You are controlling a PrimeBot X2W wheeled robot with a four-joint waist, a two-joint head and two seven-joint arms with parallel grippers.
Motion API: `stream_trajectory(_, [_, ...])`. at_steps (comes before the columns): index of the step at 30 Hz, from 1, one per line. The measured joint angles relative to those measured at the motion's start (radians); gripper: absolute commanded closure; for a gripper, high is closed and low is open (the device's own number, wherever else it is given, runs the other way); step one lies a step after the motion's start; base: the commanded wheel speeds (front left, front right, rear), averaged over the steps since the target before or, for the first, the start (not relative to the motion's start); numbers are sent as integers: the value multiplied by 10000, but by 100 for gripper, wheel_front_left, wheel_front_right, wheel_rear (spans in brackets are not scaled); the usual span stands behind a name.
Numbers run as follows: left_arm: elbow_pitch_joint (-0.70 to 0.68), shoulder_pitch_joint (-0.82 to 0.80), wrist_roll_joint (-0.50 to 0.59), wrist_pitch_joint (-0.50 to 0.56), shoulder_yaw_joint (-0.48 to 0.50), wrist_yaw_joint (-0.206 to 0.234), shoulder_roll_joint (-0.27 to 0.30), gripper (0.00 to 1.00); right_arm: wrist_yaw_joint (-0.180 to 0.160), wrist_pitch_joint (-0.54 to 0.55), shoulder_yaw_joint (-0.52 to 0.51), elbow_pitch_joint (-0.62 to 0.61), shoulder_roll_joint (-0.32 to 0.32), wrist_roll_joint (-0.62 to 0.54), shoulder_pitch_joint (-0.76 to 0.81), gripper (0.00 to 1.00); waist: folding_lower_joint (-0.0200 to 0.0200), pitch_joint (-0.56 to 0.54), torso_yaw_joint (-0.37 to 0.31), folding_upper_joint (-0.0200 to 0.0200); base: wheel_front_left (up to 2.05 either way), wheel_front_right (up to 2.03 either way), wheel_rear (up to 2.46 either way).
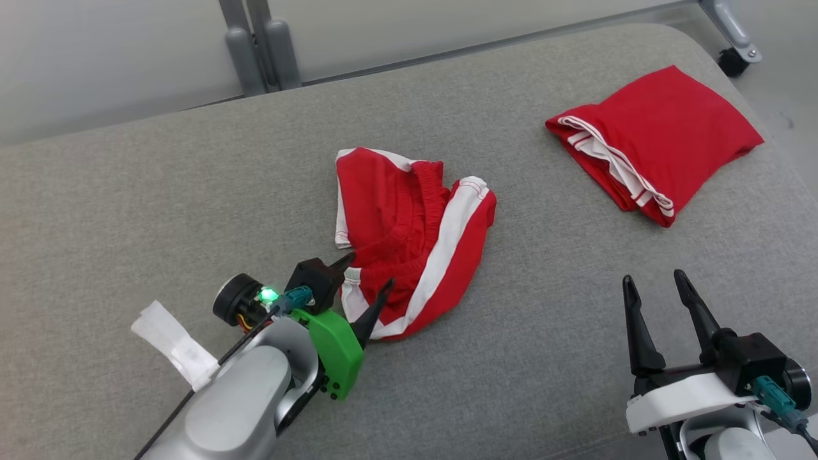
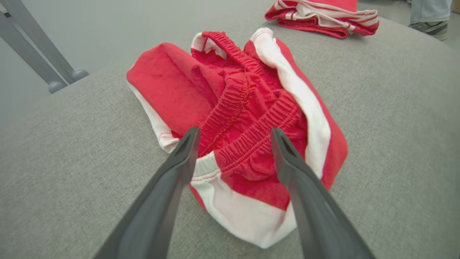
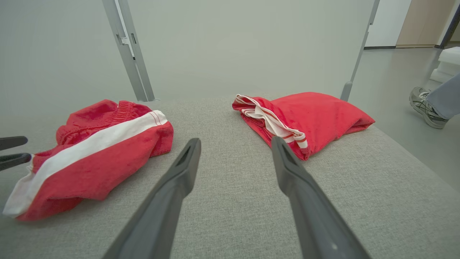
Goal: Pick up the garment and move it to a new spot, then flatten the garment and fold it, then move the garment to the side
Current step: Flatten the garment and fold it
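Near the middle of the head view, a little left of centre, the garment (image 1: 409, 243), red shorts with white side stripes, lies crumpled on the grey cushion (image 1: 160, 191). At its lower-left edge the left gripper (image 1: 370, 269) has its two dark fingers spread wide, with nothing pinched between them. In the left wrist view the bunched elastic waistband sits between the fingers; whether the tips touch the cloth I cannot tell. At the lower right of the head view the right gripper (image 1: 653, 276) also stands wide and empty, well apart from the garment. Some folded red clothing (image 1: 658, 140) rests at the upper right.

By my reading the first step is in hand: the pickup, with the grasp lined up but not closed. The next move likely calls for easing the fingers down and closing on the waistband, catching enough layers that the cloth lifts as one bundle rather than slipping out.
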Motion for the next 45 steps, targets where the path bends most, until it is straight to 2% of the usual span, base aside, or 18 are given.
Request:
stream_trajectory(8, [986,-853,-1141,171,-1221,0,539,0,0,0,0,61,0,234,-33,0,0,438,-689,0,0,0,0])
stream_trajectory(9, [1066,-895,-1271,278,-1333,0,570,46,0,0,-2,67,2,251,-38,0,0,465,-729,0,0,0,0])
stream_trajectory(10, [1143,-931,-1371,345,-1526,0,608,71,0,0,-6,73,2,263,-45,0,0,492,-768,0,0,0,0])
stream_trajectory(11, [1223,-961,-1526,339,-1615,0,617,100,0,0,-17,73,2,270,-48,0,0,511,-791,0,0,0,0])
stream_trajectory(17, [1582,-1267,-2234,142,-2063,0,759,100,0,0,-109,109,4,311,-49,0,0,446,-670,0,0,0,0])
stream_trajectory(22, [1605,-1224,-3053,-366,-1292,100,836,100,0,0,-207,134,6,320,96,0,0,241,-535,0,0,0,0])
stream_trajectory(25, [1283,-736,-3701,-508,-696,445,1057,100,0,0,-299,142,8,318,288,0,0,86,-405,0,0,0,0])
stream_trajectory(28, [625,123,-4456,-932,67,970,1225,100,0,0,-391,163,4,316,496,0,0,-43,-189,0,0,0,0])
stream_trajectory(34, [-1214,1735,-5007,-1574,1499,2688,1440,100,0,0,-349,169,6,226,683,0,0,-278,472,0,0,0,0])
stream_trajectory(37, [-2044,2498,-4775,-1615,1779,3471,1358,100,0,0,-284,198,12,171,682,0,0,-445,778,0,0,0,0])
stream_trajectory(39, [-3001,3210,-3887,-1645,1877,4266,1172,100,0,0,-334,251,6,146,767,0,0,-736,982,0,0,0,0])
stream_trajectory(40, [-3333,3475,-3450,-1655,1858,4481,1066,100,0,0,-347,278,10,117,866,0,0,-852,1043,0,0,0,0])
stream_trajectory(43, [-3979,4450,-3319,-1657,1687,4623,510,100,0,0,-360,322,6,96,1029,0,0,-1158,1212,0,0,0,0])
stream_trajectory(45, [-4245,4956,-3559,-1659,1659,4560,268,100,0,0,-332,330,10,96,1058,0,0,-1332,1306,0,0,0,0])
